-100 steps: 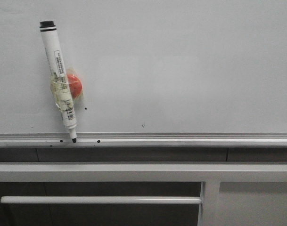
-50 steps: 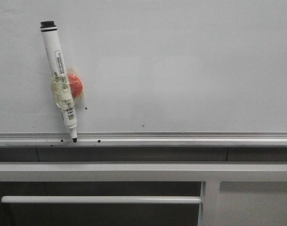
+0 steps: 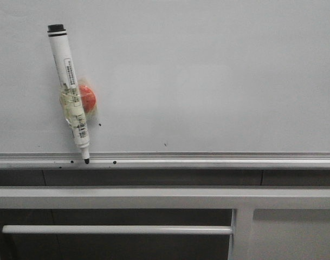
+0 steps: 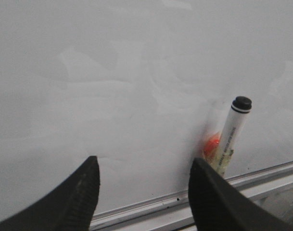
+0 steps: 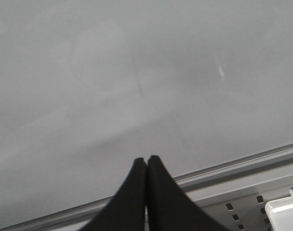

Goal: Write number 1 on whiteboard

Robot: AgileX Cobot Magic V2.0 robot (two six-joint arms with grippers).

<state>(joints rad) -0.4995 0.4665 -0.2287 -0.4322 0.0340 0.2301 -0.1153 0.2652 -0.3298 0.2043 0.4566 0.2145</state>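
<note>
The large glossy white-grey whiteboard (image 3: 208, 76) fills the front view above its silver aluminium rail (image 3: 208, 158), and we see no stroke of a 1 on it yet. The white black-capped marker (image 3: 70, 92), its label print too small to read, hangs tilted on an orange-red magnet (image 3: 87, 99), tip at the rail. Our left gripper (image 4: 144, 185) gapes wide near it while our right gripper (image 5: 146, 166) is pinched closed on nothing, and we judge a slanted grab could knock the marker off.

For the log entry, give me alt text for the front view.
A white marker with a black end leans tip-down on the whiteboard, taped to a red magnet, its tip at the silver rail. No stroke is drawn; neither end effector shows.
</note>
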